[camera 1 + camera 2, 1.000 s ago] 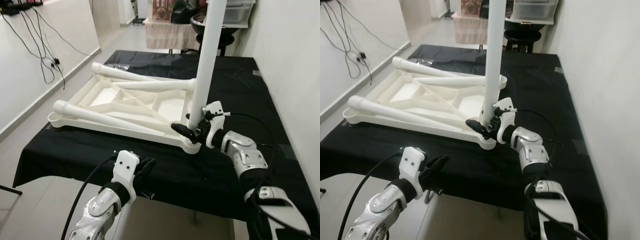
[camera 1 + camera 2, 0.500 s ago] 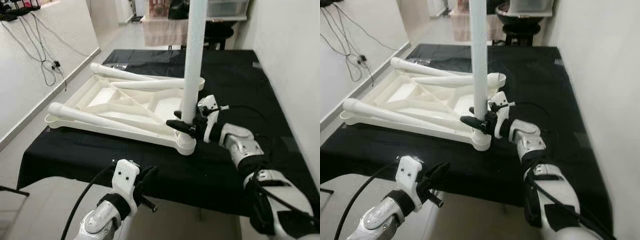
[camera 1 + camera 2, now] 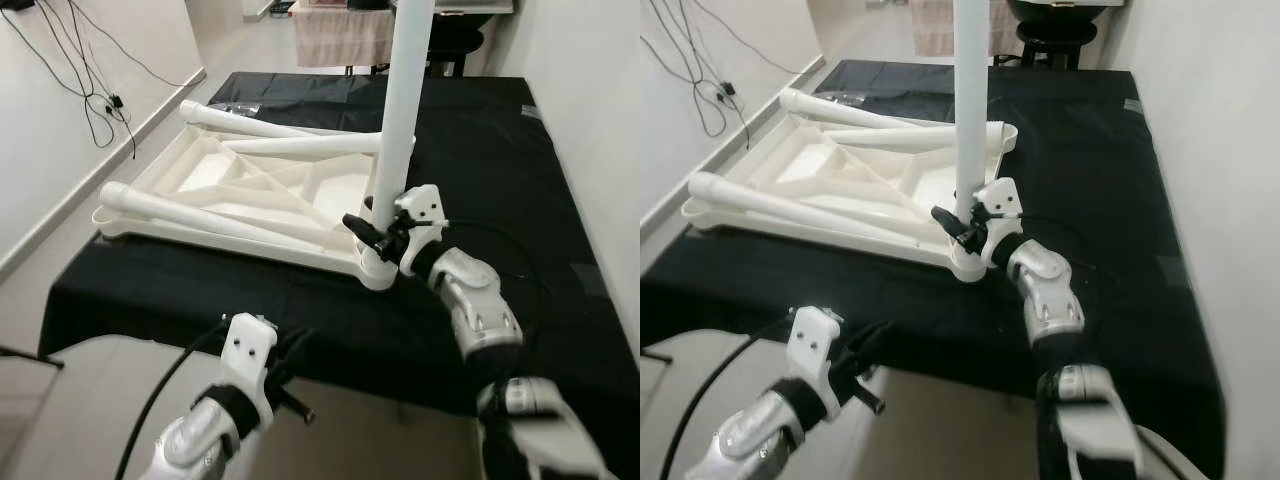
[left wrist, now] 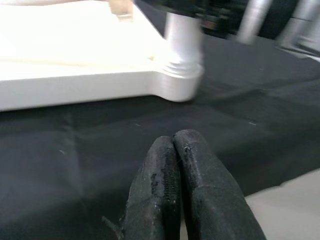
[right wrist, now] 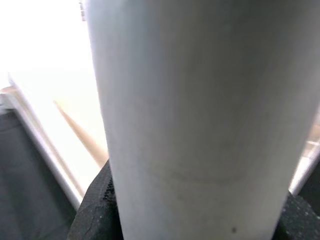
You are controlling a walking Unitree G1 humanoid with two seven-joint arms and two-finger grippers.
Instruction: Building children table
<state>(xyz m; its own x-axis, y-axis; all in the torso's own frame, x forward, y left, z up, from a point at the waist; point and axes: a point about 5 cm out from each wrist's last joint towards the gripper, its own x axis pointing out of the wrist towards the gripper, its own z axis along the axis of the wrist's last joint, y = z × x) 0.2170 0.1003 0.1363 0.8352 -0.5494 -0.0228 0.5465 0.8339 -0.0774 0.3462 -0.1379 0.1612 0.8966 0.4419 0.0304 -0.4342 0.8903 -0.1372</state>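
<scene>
A white plastic children's tabletop [image 3: 250, 195] lies upside down on the black-covered table [image 3: 500, 180]. One white leg [image 3: 400, 110] stands upright in its near right corner socket [image 3: 378, 270]. My right gripper [image 3: 372, 232] is shut on that leg just above the socket; the leg [image 5: 200, 120] shows close up in the right wrist view. Three more white legs [image 3: 200, 215] lie across the tabletop. My left gripper [image 4: 172, 165] is shut and holds nothing, hanging in front of the table's near edge, below the corner socket [image 4: 182, 75].
A white wall [image 3: 590, 90] runs along the table's right side. Cables [image 3: 95, 90] hang on the left wall above the bare floor. A cloth-covered stand [image 3: 340, 35] and a dark stool stand behind the table's far end.
The camera has shifted a little. My right gripper stays clamped on the upright leg, which looks slightly straighter in its socket. The left arm hangs a bit lower.
</scene>
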